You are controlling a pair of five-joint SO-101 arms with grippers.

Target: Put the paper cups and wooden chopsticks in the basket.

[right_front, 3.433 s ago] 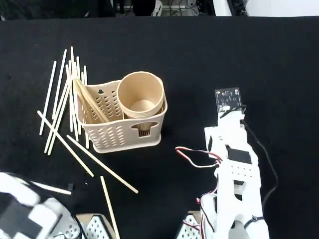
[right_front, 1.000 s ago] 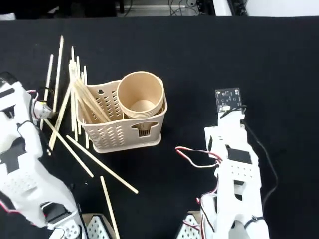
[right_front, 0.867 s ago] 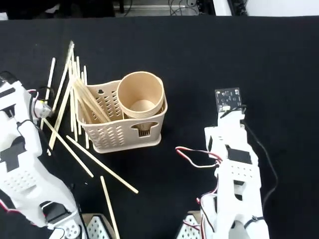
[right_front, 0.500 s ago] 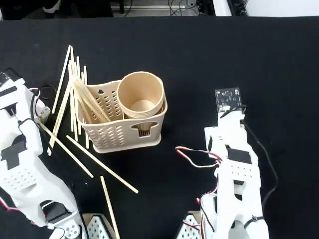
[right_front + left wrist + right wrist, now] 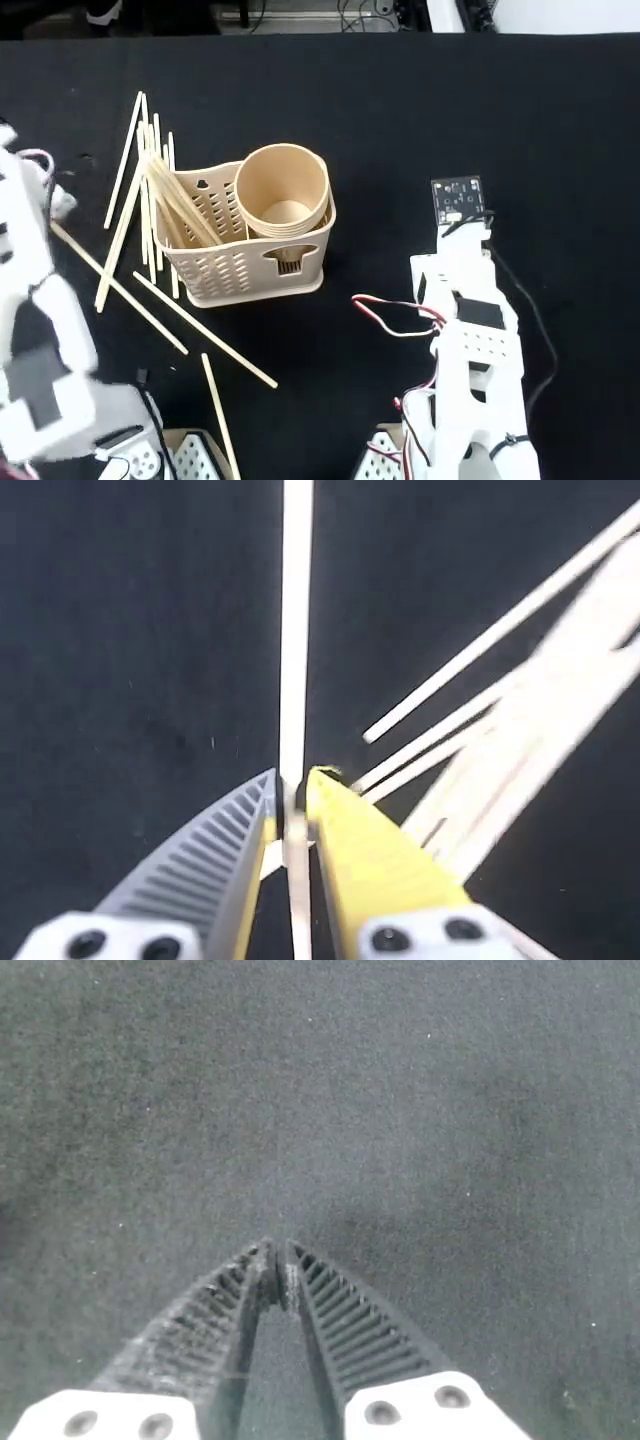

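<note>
A beige slotted basket (image 5: 240, 268) stands left of centre with stacked paper cups (image 5: 283, 190) in its right half and several chopsticks (image 5: 180, 205) leaning in its left half. More wooden chopsticks (image 5: 140, 190) lie loose on the black cloth to its left and in front of it. My left gripper (image 5: 292, 785) is shut on one chopstick (image 5: 297, 630) that runs straight out between its fingers. From above, this gripper (image 5: 55, 205) is at the table's left edge, at the end of a long slanting chopstick (image 5: 120, 290). My right gripper (image 5: 277, 1260) is shut with nothing in it, over bare cloth.
The right arm (image 5: 465, 300) lies stretched along the right half of the table, well away from the basket. A single chopstick (image 5: 220, 410) lies near the front edge. Black cloth covers the table, and cables run along the far side.
The left arm has pulled back toward the table's left edge. The slanting chopstick's end has shifted left with it. A chopstick that was raised earlier now lies beside the basket. The right arm is unmoved.
</note>
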